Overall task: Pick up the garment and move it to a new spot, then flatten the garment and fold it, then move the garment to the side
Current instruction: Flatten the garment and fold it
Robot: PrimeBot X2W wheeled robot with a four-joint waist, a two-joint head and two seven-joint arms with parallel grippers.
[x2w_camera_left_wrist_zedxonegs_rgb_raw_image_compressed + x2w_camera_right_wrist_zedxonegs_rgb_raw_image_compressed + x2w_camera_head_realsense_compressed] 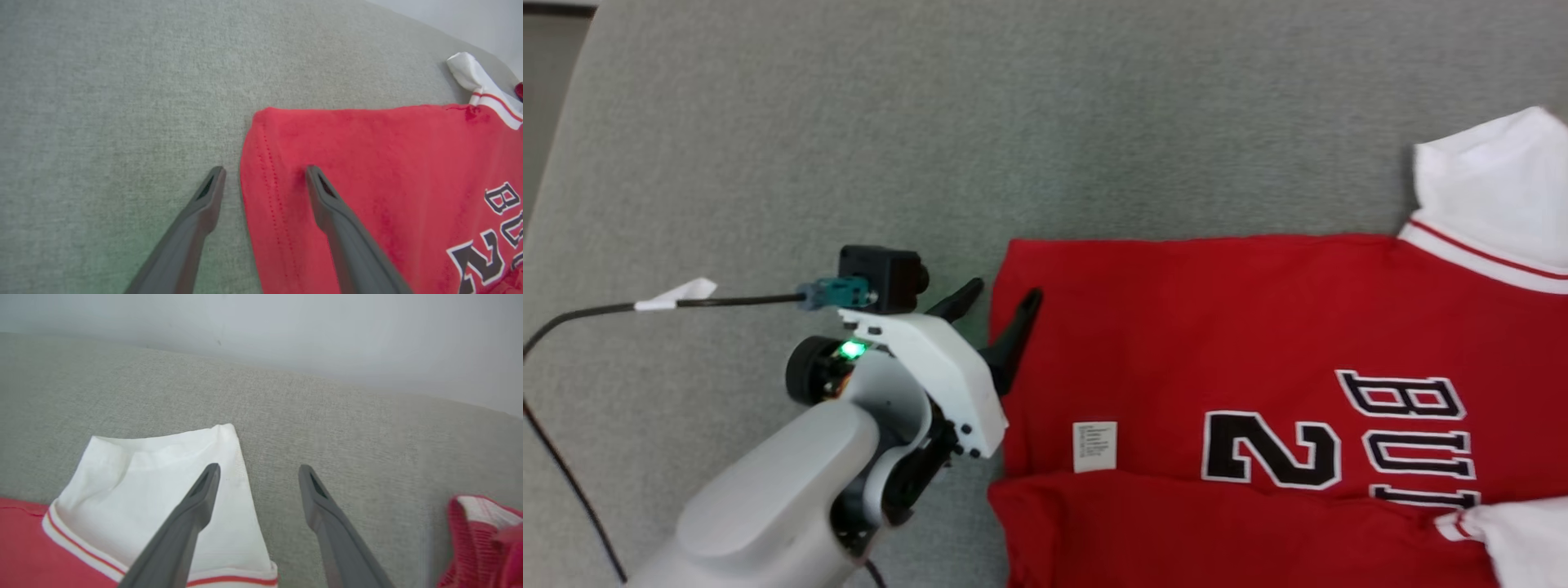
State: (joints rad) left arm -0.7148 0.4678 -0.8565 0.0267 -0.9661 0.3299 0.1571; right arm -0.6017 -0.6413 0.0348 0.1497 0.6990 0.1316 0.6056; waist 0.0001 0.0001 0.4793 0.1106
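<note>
Red garment [1217, 327] lies on grey fabric [849, 122]; jaws spread on left gripper [1005, 288] and right gripper [259, 468].

Red garment [1176, 327] w/ white sleeves [155, 477], red-striped trim, black lettering [1270, 449] outlined white, small white label [1094, 447]. Grey woven-look surface [849, 122]. Dk grey fingers [347, 228], green LED [852, 350].

Work surface: grey woven fabric covering [768, 122], flat, fine-textured, with a rounded corner at far right. Pale plain wall [327, 335] rises behind its far edge; one small dark speck [219, 342] on it.
</note>
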